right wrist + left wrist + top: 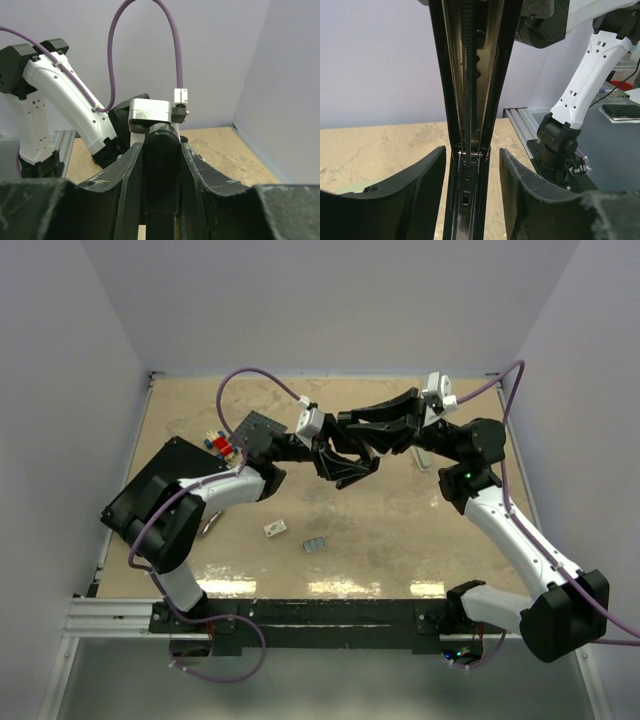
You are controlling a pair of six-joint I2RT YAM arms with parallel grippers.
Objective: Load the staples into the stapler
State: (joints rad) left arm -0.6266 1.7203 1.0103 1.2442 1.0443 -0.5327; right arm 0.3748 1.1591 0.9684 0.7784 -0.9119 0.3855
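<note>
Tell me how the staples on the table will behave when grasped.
The staples are tiny, so probably very light. They lie flat on the table, which looks glossy, so they may skid when nudged. Such a low block likely gives little edge to grip.

The left arm (215, 490) and right arm (500, 510) met over mid-table, the left gripper (471, 152) closing around the stapler and the right gripper (161, 147) clamped on it, barring the centre. A black slab (160, 490) and a dark plate (255, 425) filled the left side. Open tabletop (390, 540) lay nearer the bases, around the staples (315, 545) and a little white box (275, 528)
</note>
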